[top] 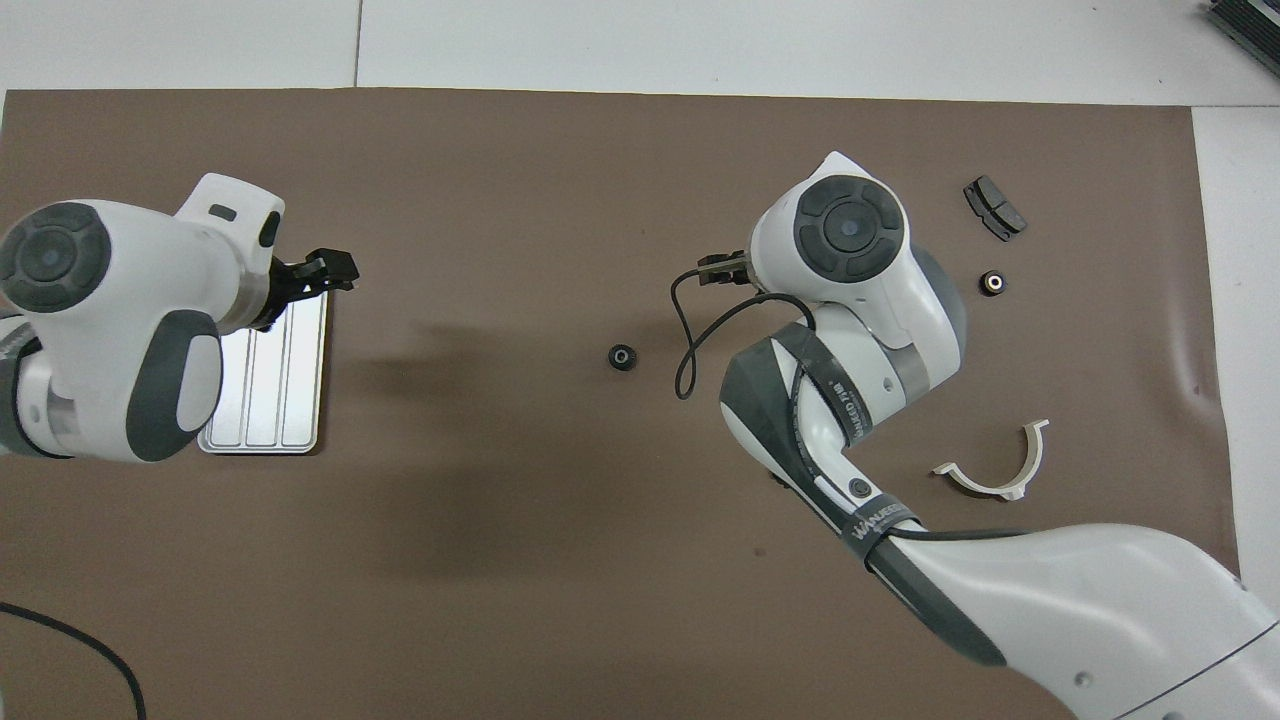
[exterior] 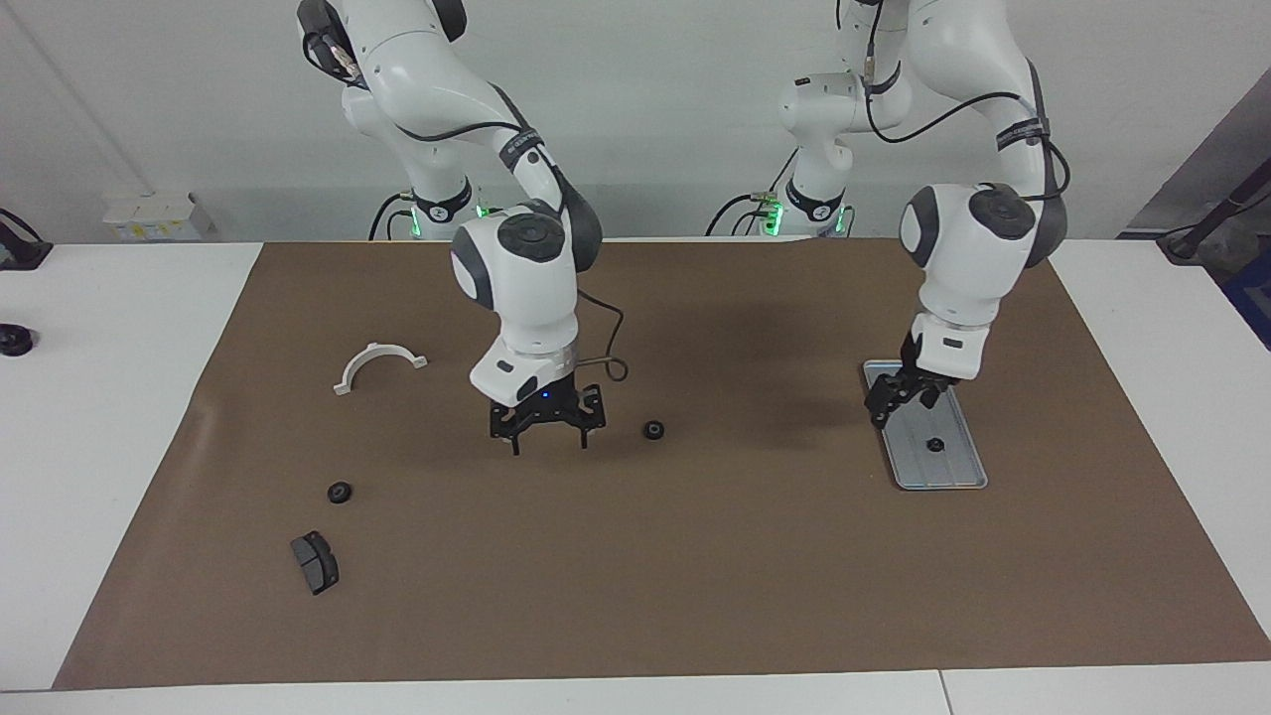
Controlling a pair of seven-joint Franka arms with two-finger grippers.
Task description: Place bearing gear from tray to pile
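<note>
Nearest to the robots we see a white curved bracket (exterior: 379, 363) on the brown mat (exterior: 695, 576), toward the right arm's end of the table. The right gripper (exterior: 545, 429) hangs over the mat with its fingers spread apart and holds nothing. Just beside it lies one black gear (exterior: 653, 430), near the middle of the mat. A second black gear (exterior: 340, 492) lies farther from the robots than the bracket, well apart from the first. Farther still lies a dark grey brake pad (exterior: 315, 562).

At the left arm's end lies the silver tray (exterior: 951, 475). A small gear (exterior: 934, 445) rests in it. The left gripper (exterior: 902, 395) is over the tray's end farther from the robots; its fingers are spread apart. The gear lies a little nearer to the robots, not touched.

A band on the right arm carries writing, but we cannot read it surely.
</note>
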